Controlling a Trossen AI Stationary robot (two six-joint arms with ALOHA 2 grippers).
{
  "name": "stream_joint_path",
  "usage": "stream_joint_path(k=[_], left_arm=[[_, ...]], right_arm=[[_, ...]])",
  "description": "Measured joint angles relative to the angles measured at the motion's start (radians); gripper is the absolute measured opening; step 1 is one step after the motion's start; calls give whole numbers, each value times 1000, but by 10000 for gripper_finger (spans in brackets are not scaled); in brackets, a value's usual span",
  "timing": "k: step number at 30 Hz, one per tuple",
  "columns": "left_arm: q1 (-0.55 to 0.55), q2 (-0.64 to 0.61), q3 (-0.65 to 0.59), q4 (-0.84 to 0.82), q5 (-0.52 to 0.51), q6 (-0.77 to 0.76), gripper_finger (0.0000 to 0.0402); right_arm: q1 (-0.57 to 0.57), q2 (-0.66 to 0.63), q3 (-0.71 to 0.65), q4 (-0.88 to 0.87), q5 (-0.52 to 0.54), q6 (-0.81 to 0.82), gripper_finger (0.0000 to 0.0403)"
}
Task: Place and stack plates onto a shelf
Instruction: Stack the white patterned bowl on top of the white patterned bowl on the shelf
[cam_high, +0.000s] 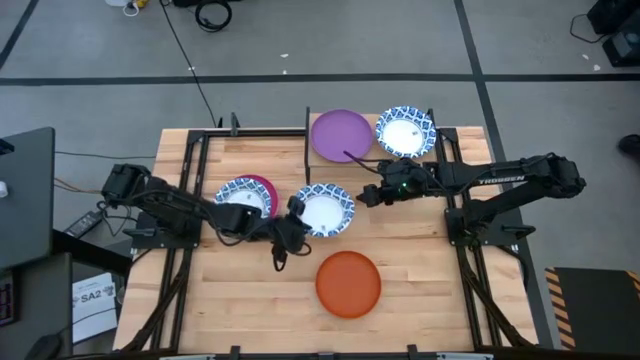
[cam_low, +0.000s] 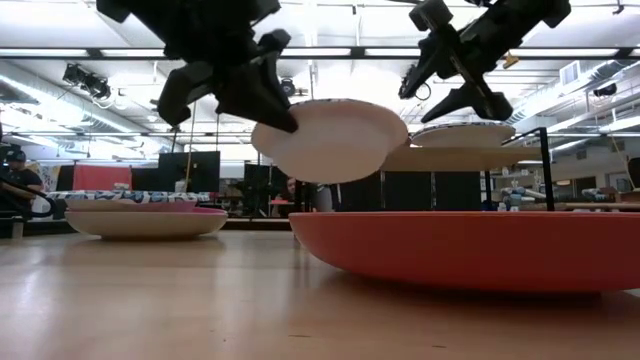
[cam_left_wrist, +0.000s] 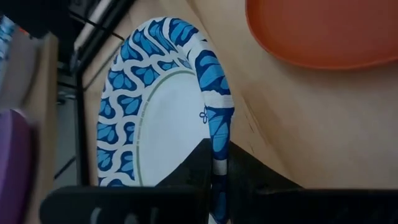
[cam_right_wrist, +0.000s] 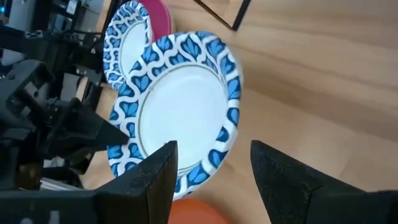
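My left gripper (cam_high: 292, 226) is shut on a white plate with a blue patterned rim (cam_high: 326, 211), which hangs above the table's middle (cam_low: 330, 140). My right gripper (cam_high: 368, 194) hovers open just right of that plate, its fingers (cam_right_wrist: 155, 180) just short of the plate's right rim without touching. A purple plate (cam_high: 340, 135) and a blue-rimmed plate (cam_high: 405, 132) rest on the shelf (cam_low: 440, 160) at the far side. Another blue-rimmed plate (cam_high: 240, 197) lies on a magenta plate (cam_high: 266, 186) at the left. An orange plate (cam_high: 348, 284) lies on the table near the front. My left gripper pinches the plate's rim (cam_left_wrist: 217, 149) on the side toward the table's left, one finger on the upper face and one on the underside. The fingers come from the left, slanting down. The plate is lifted clear of the table, nearly level, reaching out to the right.
Black metal frames (cam_high: 455, 215) run along both sides of the wooden table (cam_high: 430, 300). The shelf's black leg (cam_low: 545, 165) stands at the right in the low view. A person (cam_low: 15, 175) sits far off in the room behind.
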Motion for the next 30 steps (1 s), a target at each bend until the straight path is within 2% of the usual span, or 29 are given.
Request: stream_joint_path(k=[12,21,30], left_arm=[[-70,0,1,21,-194,79,34],[-70,0,1,80,-220,79,34],[-71,0,1,130,-250,149,34]], right_arm=[[0,1,0,2,-1,44,208],[5,1,0,102,-2,44,208],[6,1,0,102,-2,44,208]])
